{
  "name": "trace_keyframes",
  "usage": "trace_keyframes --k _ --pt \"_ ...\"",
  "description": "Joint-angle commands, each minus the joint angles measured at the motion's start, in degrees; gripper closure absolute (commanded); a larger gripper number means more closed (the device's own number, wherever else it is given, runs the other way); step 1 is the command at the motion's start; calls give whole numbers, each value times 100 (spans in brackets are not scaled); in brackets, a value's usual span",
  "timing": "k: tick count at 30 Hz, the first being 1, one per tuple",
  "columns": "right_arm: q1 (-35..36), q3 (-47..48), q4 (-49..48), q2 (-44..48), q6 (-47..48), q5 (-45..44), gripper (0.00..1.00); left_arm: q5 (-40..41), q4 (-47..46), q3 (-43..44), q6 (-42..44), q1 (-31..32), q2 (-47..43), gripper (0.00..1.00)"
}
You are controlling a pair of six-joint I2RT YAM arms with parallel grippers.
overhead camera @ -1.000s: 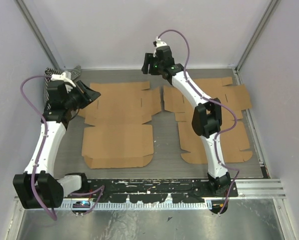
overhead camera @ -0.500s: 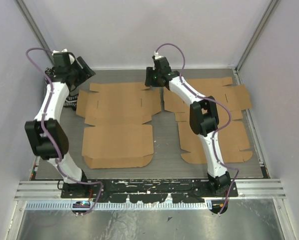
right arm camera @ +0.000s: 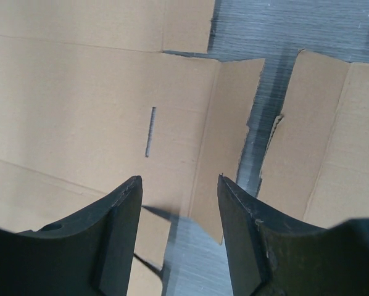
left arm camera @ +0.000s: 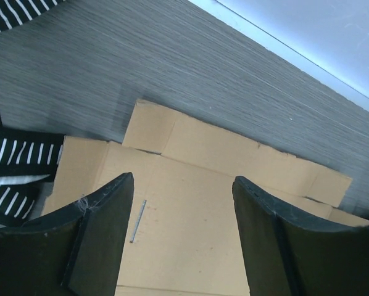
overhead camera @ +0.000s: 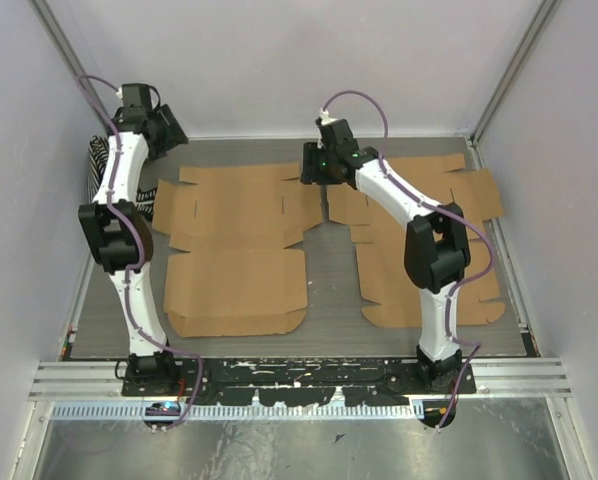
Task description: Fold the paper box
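Observation:
A flat, unfolded brown paper box (overhead camera: 234, 270) lies on the grey table left of centre. A second flat blank (overhead camera: 469, 195) lies to its right, partly under my right arm. My left gripper (overhead camera: 169, 130) hovers open above the far left corner of the left blank. In the left wrist view the gripper (left arm camera: 183, 179) frames the cardboard (left arm camera: 190, 154), and nothing sits between its fingers (left arm camera: 104, 234). My right gripper (overhead camera: 312, 165) is open over the gap between the two blanks. The right wrist view shows this gripper (right arm camera: 179, 179) empty above the left blank's edge (right arm camera: 98, 117) and the right blank (right arm camera: 320, 160).
A black-and-white striped cloth (overhead camera: 97, 160) lies by the left wall, also seen in the left wrist view as striped cloth (left arm camera: 12, 166). Grey walls close in the back and sides. A metal rail (overhead camera: 299, 375) runs along the near edge.
My left arm has swung down and away to the far left corner and stretched out. My right gripper has come slightly nearer and lower, over the gap between the blanks.

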State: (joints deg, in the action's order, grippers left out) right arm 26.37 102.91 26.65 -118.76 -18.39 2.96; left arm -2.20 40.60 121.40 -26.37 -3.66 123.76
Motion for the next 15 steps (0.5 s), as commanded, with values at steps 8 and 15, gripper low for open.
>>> trace_keyframes --k 8,15 --pt "223 -482 -65 733 -33 -6 38 303 776 658 307 -29 956 28" --pt "281 -527 -53 660 -74 19 36 272 809 564 299 -20 1298 30"
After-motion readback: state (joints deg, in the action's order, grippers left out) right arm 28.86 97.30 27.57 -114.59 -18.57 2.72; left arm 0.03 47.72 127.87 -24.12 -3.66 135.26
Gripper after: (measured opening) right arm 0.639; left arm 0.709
